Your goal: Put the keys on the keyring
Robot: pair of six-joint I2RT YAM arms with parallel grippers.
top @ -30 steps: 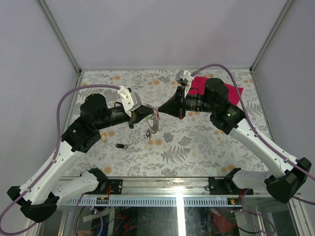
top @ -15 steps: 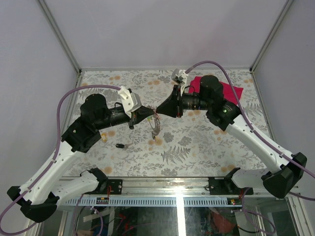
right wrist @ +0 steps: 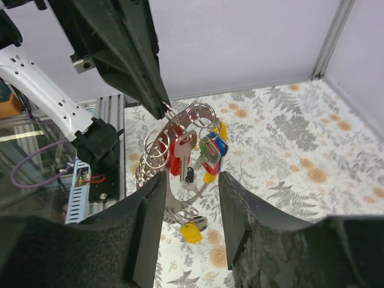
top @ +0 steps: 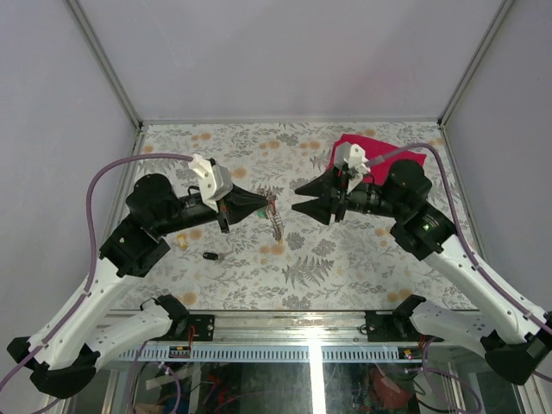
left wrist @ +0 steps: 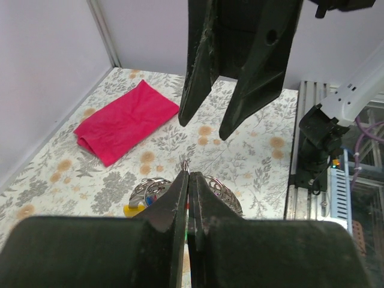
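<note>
My left gripper (top: 262, 203) is shut on a loop of the keyring (top: 274, 217), a silvery bundle of wire rings that hangs from its tips above the table. In the right wrist view the keyring (right wrist: 157, 157) carries keys (right wrist: 191, 151) with red, green, blue and yellow tags, and a yellow tag (right wrist: 191, 233) dangles lowest. My right gripper (top: 295, 199) stands open a short way to the right of the bundle, holding nothing. In the left wrist view the shut left gripper (left wrist: 188, 175) pinches the wire, with the keyring (left wrist: 226, 191) bulging on both sides. A small black piece (top: 210, 256) lies on the table.
A red cloth (top: 366, 148) lies folded at the back right, partly under the right arm. A yellow bit (top: 182, 242) shows on the table beside the left arm. Frame posts and grey walls close in the floral table (top: 328, 267).
The right gripper has opened, let go of the bundle and drawn back to the right. The left gripper has kept the keyring and moved only slightly.
</note>
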